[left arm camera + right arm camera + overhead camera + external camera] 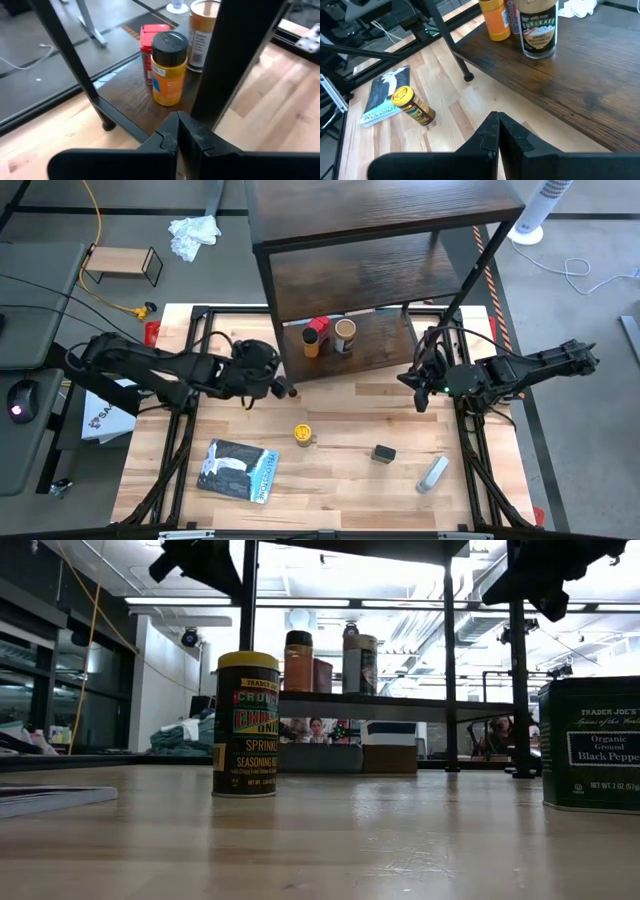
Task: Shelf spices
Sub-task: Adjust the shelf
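Note:
The dark wood shelf stands at the table's far side. On its lowest board stand the red container, the brown jar and the tan-lidded jar. The left wrist view shows all three: the red container, the brown jar and the tan-lidded jar. The yellow-lidded jar stands upright on the table, and the small black tin sits to its right. My left gripper is shut beside the shelf's left front leg. My right gripper is shut near the board's right front corner.
A flat blue-grey book lies near the table's near-left part. A grey-white tube lies near the near-right part. The shelf's black legs stand close to both grippers. A small light-wood rack sits on the floor beyond the table.

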### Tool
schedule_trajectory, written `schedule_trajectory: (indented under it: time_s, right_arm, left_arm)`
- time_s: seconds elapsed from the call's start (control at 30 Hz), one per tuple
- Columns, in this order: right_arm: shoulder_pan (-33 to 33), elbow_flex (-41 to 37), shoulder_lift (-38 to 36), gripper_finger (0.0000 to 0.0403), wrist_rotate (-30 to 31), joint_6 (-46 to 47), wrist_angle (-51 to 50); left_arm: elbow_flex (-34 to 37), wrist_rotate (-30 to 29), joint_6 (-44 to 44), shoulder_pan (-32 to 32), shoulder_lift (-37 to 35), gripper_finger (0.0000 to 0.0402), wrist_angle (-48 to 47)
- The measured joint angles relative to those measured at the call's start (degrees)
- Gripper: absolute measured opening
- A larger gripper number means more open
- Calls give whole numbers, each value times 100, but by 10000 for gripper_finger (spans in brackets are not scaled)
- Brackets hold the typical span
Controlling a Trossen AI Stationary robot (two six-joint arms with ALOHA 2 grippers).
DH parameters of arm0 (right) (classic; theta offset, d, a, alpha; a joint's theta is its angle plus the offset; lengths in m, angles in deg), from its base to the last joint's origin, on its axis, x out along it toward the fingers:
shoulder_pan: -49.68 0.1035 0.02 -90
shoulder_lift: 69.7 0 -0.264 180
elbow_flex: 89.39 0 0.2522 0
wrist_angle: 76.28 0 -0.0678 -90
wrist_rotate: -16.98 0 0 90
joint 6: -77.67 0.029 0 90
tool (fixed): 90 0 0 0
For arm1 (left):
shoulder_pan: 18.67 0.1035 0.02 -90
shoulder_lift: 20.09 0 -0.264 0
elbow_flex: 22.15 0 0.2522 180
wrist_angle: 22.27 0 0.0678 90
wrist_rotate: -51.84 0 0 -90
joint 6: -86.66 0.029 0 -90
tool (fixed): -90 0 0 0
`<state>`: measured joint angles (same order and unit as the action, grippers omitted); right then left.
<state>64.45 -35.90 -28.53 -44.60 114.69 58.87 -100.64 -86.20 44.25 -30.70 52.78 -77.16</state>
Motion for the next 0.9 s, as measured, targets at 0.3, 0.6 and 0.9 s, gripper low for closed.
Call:
schedule_trajectory:
  time_s: [0.3,0.6,0.9]
  right_arm:
    - [0,0,2,0,-29,-224,210]
    - [0,0,7,0,-309,-257,312]
    - [0,0,9,0,-498,-257,455]
  left_arm:
    - [8,17,850,-135,-50,0,584]
    - [7,815,2225,353,-294,0,1285]
    - [7,3113,3254,1384,-317,0,2314]
